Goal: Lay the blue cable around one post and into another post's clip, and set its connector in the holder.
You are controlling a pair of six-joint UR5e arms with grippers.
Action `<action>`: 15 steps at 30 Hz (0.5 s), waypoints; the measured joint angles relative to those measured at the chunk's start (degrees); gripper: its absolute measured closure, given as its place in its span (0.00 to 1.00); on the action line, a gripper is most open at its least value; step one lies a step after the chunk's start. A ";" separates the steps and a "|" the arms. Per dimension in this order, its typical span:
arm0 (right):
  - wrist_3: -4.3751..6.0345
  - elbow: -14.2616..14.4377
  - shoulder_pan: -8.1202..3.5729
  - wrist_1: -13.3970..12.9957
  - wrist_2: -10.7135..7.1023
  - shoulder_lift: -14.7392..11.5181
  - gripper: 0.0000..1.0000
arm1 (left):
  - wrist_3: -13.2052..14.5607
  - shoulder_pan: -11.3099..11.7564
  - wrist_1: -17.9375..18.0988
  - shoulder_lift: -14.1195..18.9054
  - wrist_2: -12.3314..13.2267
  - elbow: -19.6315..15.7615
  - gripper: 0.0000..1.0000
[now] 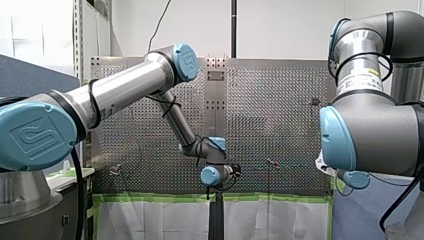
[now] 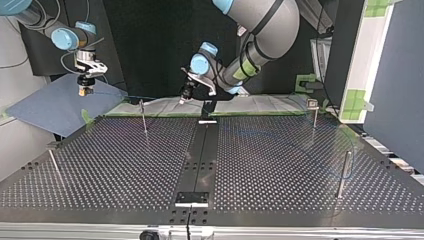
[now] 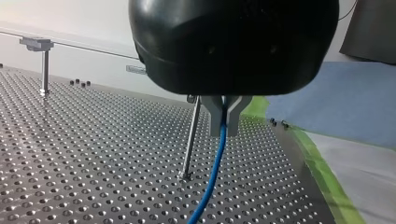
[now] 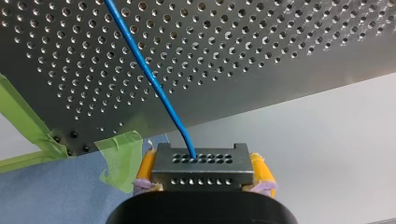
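My left gripper is clenched on the blue cable just beside the thin post and angled low over the table, probably so the line can be led around that post. My right gripper points down off the table's edge, well apart from the post. It grasps the connector between its yellow pads, seemingly to hold the span straight.

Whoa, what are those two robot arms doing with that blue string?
My right arm's yellow-padded pincer grips the grey metal connector block at the end of the thin blue cable. My left arm's black pincer pinches that cable further along, beside a thin metal post on the perforated table. The cable hangs in the air between them.
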 joint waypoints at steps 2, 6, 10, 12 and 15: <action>-0.03 -0.03 0.00 -0.03 0.00 0.02 1.00 | -0.07 0.08 -0.09 0.01 0.05 0.26 1.00; -0.11 -0.11 0.00 -0.06 0.00 0.07 1.00 | -0.22 0.34 -0.34 -0.05 0.16 0.84 1.00; -0.14 -0.25 0.02 -0.06 -0.01 0.16 1.00 | -0.29 0.56 -0.72 -0.05 0.26 1.23 1.00; -0.14 -0.29 0.02 -0.06 -0.01 0.18 1.00 | -0.31 0.65 -0.86 -0.06 0.31 1.31 1.00; -0.14 -0.39 0.04 -0.07 0.01 0.22 1.00 | -0.36 0.73 -0.95 -0.07 0.41 1.34 1.00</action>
